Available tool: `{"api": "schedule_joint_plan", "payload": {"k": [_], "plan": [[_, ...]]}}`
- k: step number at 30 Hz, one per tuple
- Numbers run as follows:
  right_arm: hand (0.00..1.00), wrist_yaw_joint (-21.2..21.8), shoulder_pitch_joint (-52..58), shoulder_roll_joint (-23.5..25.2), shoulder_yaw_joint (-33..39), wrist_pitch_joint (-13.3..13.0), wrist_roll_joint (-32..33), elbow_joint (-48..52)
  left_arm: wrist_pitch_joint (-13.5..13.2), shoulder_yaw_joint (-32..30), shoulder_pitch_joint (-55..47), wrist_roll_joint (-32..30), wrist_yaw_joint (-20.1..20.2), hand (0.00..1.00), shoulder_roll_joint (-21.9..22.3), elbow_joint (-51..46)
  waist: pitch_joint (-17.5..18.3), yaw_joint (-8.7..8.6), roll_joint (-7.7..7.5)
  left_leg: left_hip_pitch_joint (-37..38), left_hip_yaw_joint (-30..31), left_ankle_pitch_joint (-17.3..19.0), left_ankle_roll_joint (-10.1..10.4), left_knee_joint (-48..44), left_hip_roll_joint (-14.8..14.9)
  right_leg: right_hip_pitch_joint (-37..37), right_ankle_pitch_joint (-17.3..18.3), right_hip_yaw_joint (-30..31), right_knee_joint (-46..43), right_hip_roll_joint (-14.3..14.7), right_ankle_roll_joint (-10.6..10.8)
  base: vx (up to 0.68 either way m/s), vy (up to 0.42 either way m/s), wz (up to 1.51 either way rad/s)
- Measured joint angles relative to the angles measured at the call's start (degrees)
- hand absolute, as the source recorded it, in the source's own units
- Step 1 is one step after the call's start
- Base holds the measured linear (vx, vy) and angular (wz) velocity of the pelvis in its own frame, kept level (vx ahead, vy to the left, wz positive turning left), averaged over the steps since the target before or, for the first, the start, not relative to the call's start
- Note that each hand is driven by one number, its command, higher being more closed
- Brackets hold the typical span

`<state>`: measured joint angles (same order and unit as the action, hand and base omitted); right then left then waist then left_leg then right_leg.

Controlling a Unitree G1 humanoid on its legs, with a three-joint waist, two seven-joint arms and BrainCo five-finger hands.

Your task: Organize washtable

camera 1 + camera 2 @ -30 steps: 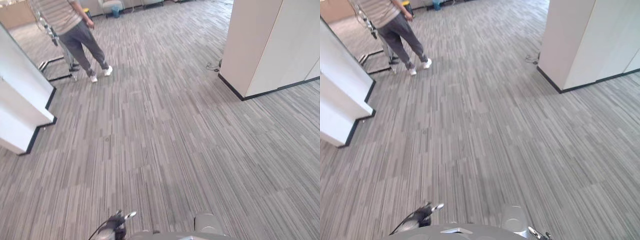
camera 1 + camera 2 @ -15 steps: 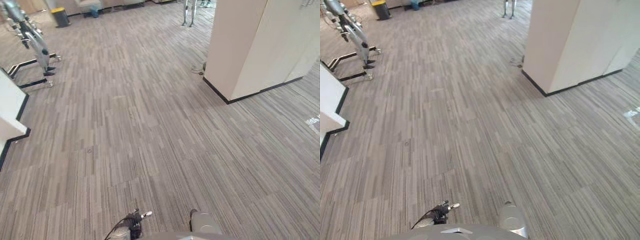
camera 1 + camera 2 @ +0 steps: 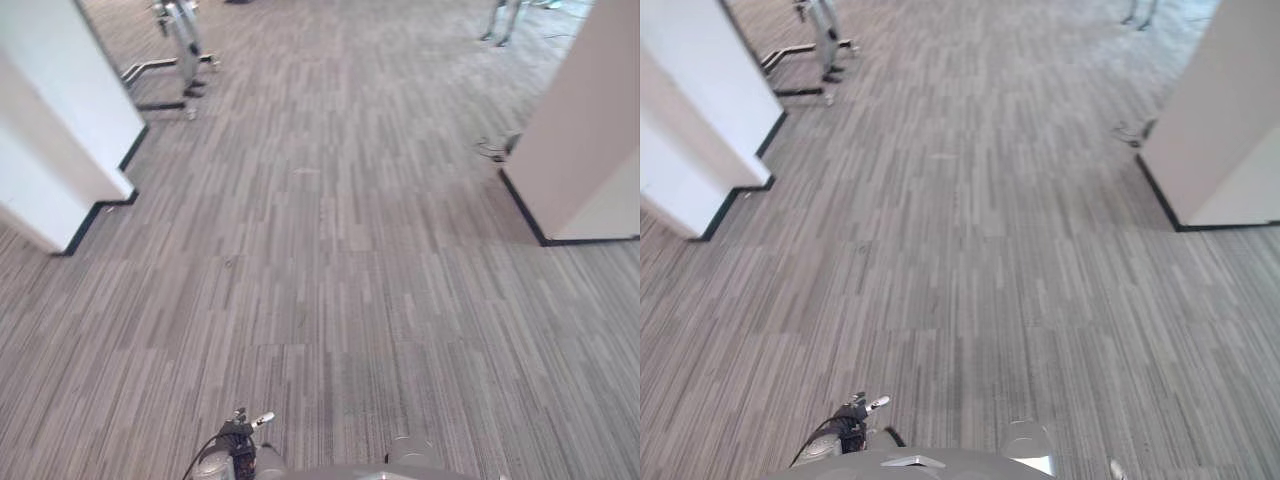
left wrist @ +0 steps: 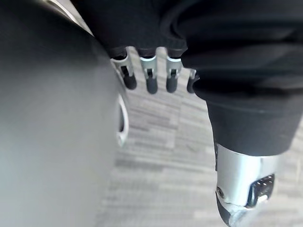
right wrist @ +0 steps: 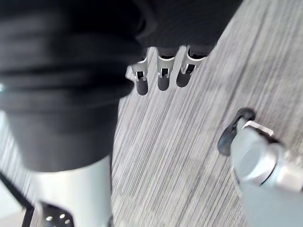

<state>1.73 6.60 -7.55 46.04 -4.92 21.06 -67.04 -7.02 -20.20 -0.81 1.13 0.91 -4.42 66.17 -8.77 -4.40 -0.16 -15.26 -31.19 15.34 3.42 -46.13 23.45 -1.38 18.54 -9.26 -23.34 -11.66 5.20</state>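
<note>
The head camera has turned slightly: the white partition (image 3: pixel 60 130) now lies well ahead of the left hand (image 4: pixel 152 80) and the pale pillar (image 3: pixel 590 120) ahead of the right hand (image 5: pixel 163 78). The robot seems to be walking, with no organizing begun. Both hands hang with fingers relaxed and empty above the carpet floor (image 3: pixel 330 260). Where the washtable stands cannot be told. A metal stand (image 3: pixel 180 40) far ahead is cut off.

You're in an office-like hall, grey striped carpet tiles (image 3: pixel 330 260), white walls (image 3: pixel 60 120) with black skirting (image 3: pixel 104 204), metal stand (image 3: pixel 183 40) far left.
</note>
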Motion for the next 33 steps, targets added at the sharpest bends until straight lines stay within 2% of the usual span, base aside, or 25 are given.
{"api": "schedule_joint_plan", "payload": {"k": [2,3,5,6,7,8,9,10,11,12,15,16,17,18,19,20,21,23,24,25,26,28,31,32,33], "plan": [[0.0,0.1,-1.7,-0.9,-1.8,-0.7,-0.3,0.0,-1.0,-1.7,-1.3,0.9,0.0,0.0,0.3,-2.2,0.0,0.21,-0.31,-2.3,0.2,-1.2,1.4,9.0,-0.6,2.8,0.8,-2.0,2.2,-1.5,1.6,0.24,0.24,0.36],[0.0,0.3,-2.7,-1.0,-1.7,-1.0,-0.3,-0.6,-1.3,-1.8,-1.5,1.6,0.0,0.0,0.2,-2.2,0.1,0.66,-0.84,-1.9,1.3,-7.6,0.2,14.3,-2.7,4.2,1.9,-1.3,2.4,-2.8,3.5,0.33,0.248,0.19],[0.0,0.8,-3.1,-0.5,-4.5,-0.9,-0.5,-1.6,-1.2,-1.3,-0.6,2.1,-0.1,0.0,-0.6,-1.0,1.3,0.42,-2.35,-2.9,0.7,-1.2,-1.3,9.6,-5.7,5.4,4.2,1.7,3.1,-5.3,3.3,0.45,0.299,0.28],[0.0,1.4,-3.1,-0.5,-4.9,-0.8,-2.1,-3.3,-0.7,-1.2,0.4,2.0,-0.1,0.0,-1.1,0.2,1.8,0.22,-3.48,-3.2,0.5,1.9,-2.1,8.1,-8.3,4.3,3.2,4.2,-2.4,-7.2,4.3,0.49,0.308,0.41],[0.0,1.4,-3.1,0.1,-4.9,-0.7,-2.8,-3.9,-0.3,0.0,1.3,2.1,-0.3,0.0,-1.7,1.3,1.5,0.12,-4.47,-2.1,0.2,3.1,-2.6,8.7,-10.8,0.5,1.5,6.6,-11.1,-9.3,3.9,0.6,0.316,0.46],[0.0,1.3,-2.9,1.4,-5.8,-0.5,-2.7,-5.0,0.2,3.6,1.6,2.4,-0.4,0.0,-2.5,1.2,0.1,-0.37,-5.45,2.1,-0.2,4.0,-3.2,11.4,-14.2,-5.3,-7.2,9.0,-25.1,-11.7,1.8,0.46,0.185,0.38],[0.0,1.3,-2.8,1.6,-6.2,-0.4,-2.8,-5.0,0.2,4.4,1.6,2.4,-0.4,0.0,-2.7,1.2,0.0,-0.47,-5.44,3.0,-0.2,4.2,-3.1,12.2,-14.7,-6.2,-9.4,9.4,-27.6,-11.8,1.6,0.53,0.135,0.25],[0.0,1.4,-1.7,2.2,-8.4,-0.1,-2.7,-5.0,0.6,7.3,1.6,2.5,-0.5,0.0,-2.9,1.2,-0.8,-1.29,-4.64,7.9,-0.1,4.4,-3.9,15.4,-15.9,-9.1,-11.1,9.7,-35.9,-10.7,2.0,0.48,0.056,-0.06],[0.0,1.6,-1.4,2.0,-10.6,0.2,-2.7,-4.8,0.9,10.3,1.5,2.5,-0.6,0.0,-2.9,1.4,-1.2,-1.32,-4.2,13.6,-0.7,4.3,-3.7,20.1,-16.8,-12.0,-9.6,9.6,-41.4,-8.6,0.7,0.6,0.069,-0.22],[0.0,1.7,-1.2,1.8,-11.8,0.2,-2.7,-4.3,1.1,12.7,1.6,2.5,-0.6,0.0,-2.9,1.4,-1.5,-1.46,-2.98,17.5,-1.4,3.5,-2.7,24.3,-17.6,-14.8,-8.0,8.8,-42.2,-6.5,0.6,0.54,0.06,-0.35],[0.0,1.9,-0.8,1.5,-12.2,0.1,-2.8,-2.2,1.3,14.6,5.1,3.5,-0.7,0.0,-2.1,1.1,-2.1,-2.15,-1.52,25.6,-2.3,1.9,-0.6,33.2,-19.2,-23.2,-4.6,5.6,-34.5,-1.7,-0.3,0.48,-0.01,-0.06],[0.0,1.8,-0.9,1.3,-12.2,0.2,-2.8,-2.3,0.7,14.6,6.0,5.3,-1.5,0.0,-1.6,1.1,-2.4,-2.96,-1.15,28.2,-2.3,1.8,-0.4,35.6,-19.1,-25.1,-4.8,2.5,-24.1,-0.4,-0.9,0.08,-0.083,0.29],[0.0,1.7,-0.5,1.3,-12.1,0.2,-2.8,-2.3,0.3,14.6,7.6,5.3,-2.1,0.0,-1.1,1.1,-2.4,-3.3,-1.06,30.3,-2.4,1.7,0.0,38.0,-19.4,-25.7,-7.7,-1.4,-10.9,-0.2,-1.6,-0.02,-0.085,0.4],[0.0,1.5,-0.2,1.3,-12.0,0.3,-2.8,-2.4,0.1,14.5,7.8,5.3,-2.3,0.0,-0.9,1.1,-2.4,-3.32,-1.17,31.4,-2.3,1.6,0.1,39.2,-19.6,-26.0,-11.8,-1.9,-5.9,-0.1,-3.3,0.12,-0.149,0.53],[0.0,1.0,0.0,0.4,-11.8,0.6,-2.8,-2.5,-0.1,13.7,7.8,5.2,-2.6,0.0,0.7,0.8,-2.2,-3.84,0.45,33.4,-1.4,0.8,1.5,40.5,-18.4,-25.5,-18.1,-1.8,-5.9,1.6,-5.2,0.38,-0.142,0.3],[0.0,0.8,-0.3,0.1,-11.6,0.5,-2.8,-2.3,-0.3,13.0,7.5,5.2,-2.5,0.0,1.3,0.8,-1.9,-3.53,1.24,33.5,-1.5,-0.6,2.9,40.0,-17.8,-25.8,-16.7,-1.9,-7.1,1.9,-5.5,0.63,-0.285,0.11],[0.0,0.8,-1.1,0.0,-11.6,0.1,-3.1,-2.0,-0.4,12.1,7.5,5.1,-2.4,0.0,1.8,0.9,-2.3,-2.74,0.79,33.0,-0.5,-3.8,4.0,35.7,-17.4,-26.7,-13.1,-0.9,-12.2,1.0,-6.9,0.64,-0.313,-0.11],[0.0,0.8,-1.0,-0.3,-10.8,0.2,-3.2,-0.1,-0.3,8.4,5.4,5.1,-2.6,0.0,3.6,0.7,-2.6,-2.73,2.06,31.1,1.9,-8.4,4.4,22.5,-12.9,-22.2,-8.6,-1.2,-14.6,1.5,-8.1,0.52,-0.347,0.02],[0.0,0.9,-1.0,-0.1,-11.6,0.2,-3.2,0.4,-0.3,5.5,3.7,5.1,-2.5,0.0,4.1,0.6,-2.7,-2.67,2.04,27.4,4.8,-16.3,3.7,8.6,-8.5,-16.9,-5.9,-2.7,-13.4,1.9,-8.5,0.38,-0.279,-0.1],[0.0,1.0,-1.0,0.2,-13.1,0.1,-3.2,1.9,-0.4,2.7,2.0,5.1,-2.3,0.0,4.8,-0.1,-2.7,-1.52,2.17,21.8,6.8,-19.4,2.3,-7.4,-4.2,-12.6,-3.5,-2.0,-11.6,3.4,-8.7,0.47,-0.261,-0.36],[0.0,0.9,-1.6,0.1,-14.2,-0.5,-3.1,2.9,-0.4,-0.4,1.1,5.2,-1.9,0.0,5.0,-1.4,-2.8,-0.13,2.29,15.2,9.8,-18.6,2.0,-20.0,-3.1,-9.7,-1.7,-0.9,-10.7,4.1,-8.5,0.39,-0.137,-0.52],[0.0,0.9,-2.9,-0.4,-15.2,-1.1,-3.0,4.1,-0.6,-3.5,0.0,5.2,-1.8,0.0,4.3,-1.5,-2.9,1.54,2.42,7.0,12.5,-15.4,1.8,-27.1,-4.4,-5.2,0.3,1.3,-7.9,5.0,-8.8,0.41,-0.031,-0.64],[0.0,0.7,-4.3,-1.1,-17.4,-1.5,-2.5,4.0,-0.8,-6.2,-3.0,5.6,-1.7,0.0,2.7,-2.0,-3.0,3.72,2.22,-2.3,11.9,-8.8,2.7,-17.5,-9.3,0.4,2.7,7.0,-4.2,4.4,-6.7,0.41,0.099,-0.83],[0.0,0.7,-4.5,-1.1,-17.6,-1.5,-2.5,4.1,-0.4,-5.5,-3.9,5.1,-1.8,0.0,2.3,-1.4,-3.2,3.7,2.05,-3.2,11.5,-7.7,2.5,-13.3,-9.9,2.0,3.1,7.8,-3.3,3.7,-6.1,0.51,0.18,-1.18],[0.0,0.7,-4.5,-1.0,-19.2,-1.6,-2.5,4.3,0.1,-4.5,-6.3,5.2,-2.0,0.0,2.3,-0.8,-3.4,3.73,1.47,-3.1,9.4,-7.3,2.2,-1.8,-10.2,4.6,3.9,9.6,-1.7,2.4,-4.5,0.5,0.201,-0.94]]}}
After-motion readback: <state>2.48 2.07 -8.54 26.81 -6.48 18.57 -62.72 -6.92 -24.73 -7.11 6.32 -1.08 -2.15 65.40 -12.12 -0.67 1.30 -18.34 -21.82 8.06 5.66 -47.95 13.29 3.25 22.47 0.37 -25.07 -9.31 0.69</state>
